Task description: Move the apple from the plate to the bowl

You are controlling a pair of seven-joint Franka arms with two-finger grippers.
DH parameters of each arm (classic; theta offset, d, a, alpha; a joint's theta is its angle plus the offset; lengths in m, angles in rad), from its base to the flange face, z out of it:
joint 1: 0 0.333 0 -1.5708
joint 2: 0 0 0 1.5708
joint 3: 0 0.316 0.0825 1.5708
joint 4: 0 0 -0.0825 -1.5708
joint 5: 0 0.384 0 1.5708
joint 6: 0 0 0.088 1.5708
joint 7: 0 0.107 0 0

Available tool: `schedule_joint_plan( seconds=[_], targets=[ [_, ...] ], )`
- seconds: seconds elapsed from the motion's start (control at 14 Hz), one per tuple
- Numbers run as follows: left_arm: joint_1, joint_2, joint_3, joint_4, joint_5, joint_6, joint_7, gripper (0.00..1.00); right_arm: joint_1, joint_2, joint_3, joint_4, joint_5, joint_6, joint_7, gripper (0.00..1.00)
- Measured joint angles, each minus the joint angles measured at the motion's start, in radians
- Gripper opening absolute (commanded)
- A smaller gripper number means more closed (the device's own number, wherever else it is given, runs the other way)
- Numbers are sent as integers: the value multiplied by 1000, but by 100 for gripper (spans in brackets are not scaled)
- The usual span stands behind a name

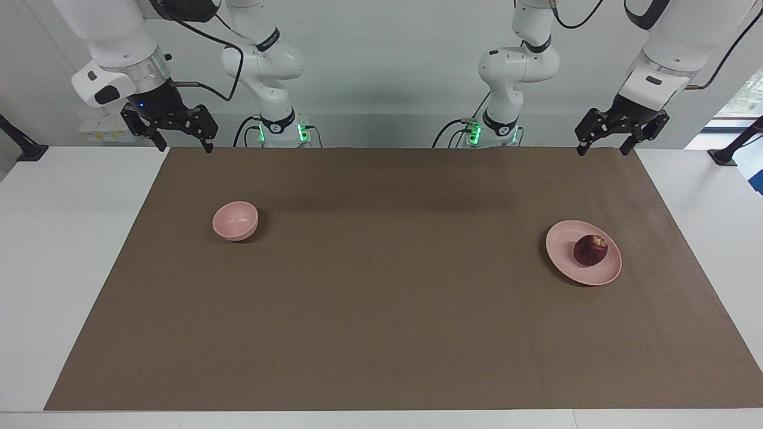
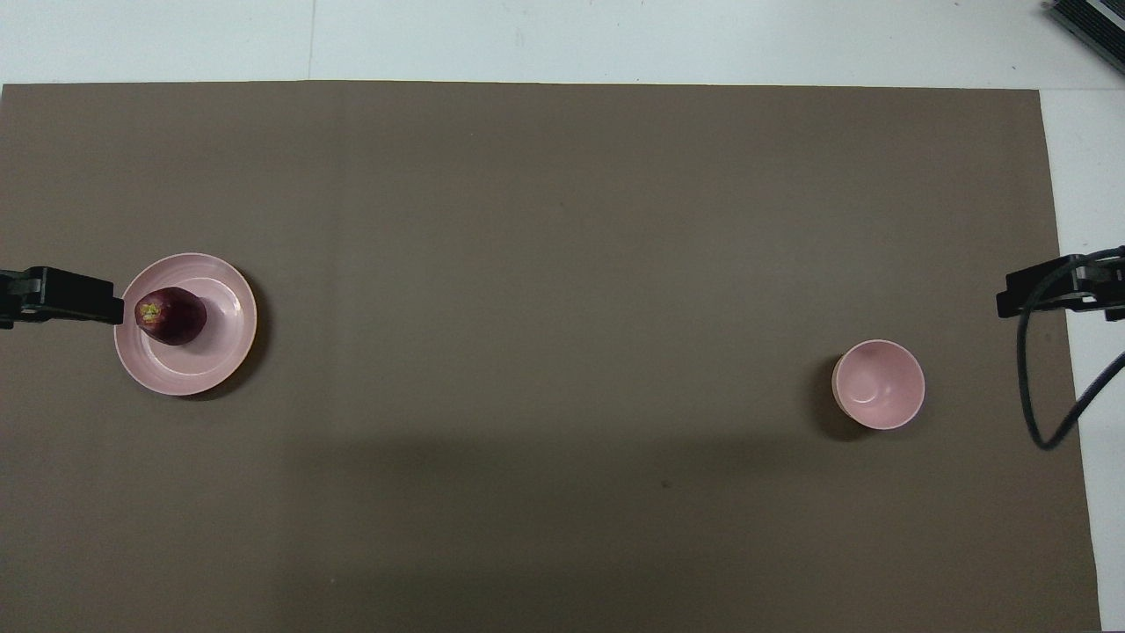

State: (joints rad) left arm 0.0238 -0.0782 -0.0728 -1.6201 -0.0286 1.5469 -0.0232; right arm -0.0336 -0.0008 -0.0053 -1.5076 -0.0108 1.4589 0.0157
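The dark red apple [image 1: 590,250] [image 2: 171,316] sits on the flat pale pink plate [image 1: 563,244] [image 2: 220,343] toward the left arm's end of the table. The small pale pink bowl [image 1: 235,220] [image 2: 879,384] stands empty toward the right arm's end. My left gripper [image 1: 603,150] hangs open and empty in the air at the plate's end of the brown mat, apart from the plate. My right gripper [image 1: 185,146] hangs open and empty at the bowl's end of the mat, apart from the bowl.
A brown mat [image 1: 381,298] covers most of the white table [image 1: 59,268]. A black cable [image 2: 1037,396] loops down from the right arm beside the bowl. Black clamp stands [image 1: 730,155] sit at the table's ends.
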Motion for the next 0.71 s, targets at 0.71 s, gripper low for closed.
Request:
schedule_joint_plan(
  seconds=[0.71],
  targets=[
    [11,0,-4,-14,-1,28,-8,100,0,0,0,0,0,-2,0,100]
  ],
)
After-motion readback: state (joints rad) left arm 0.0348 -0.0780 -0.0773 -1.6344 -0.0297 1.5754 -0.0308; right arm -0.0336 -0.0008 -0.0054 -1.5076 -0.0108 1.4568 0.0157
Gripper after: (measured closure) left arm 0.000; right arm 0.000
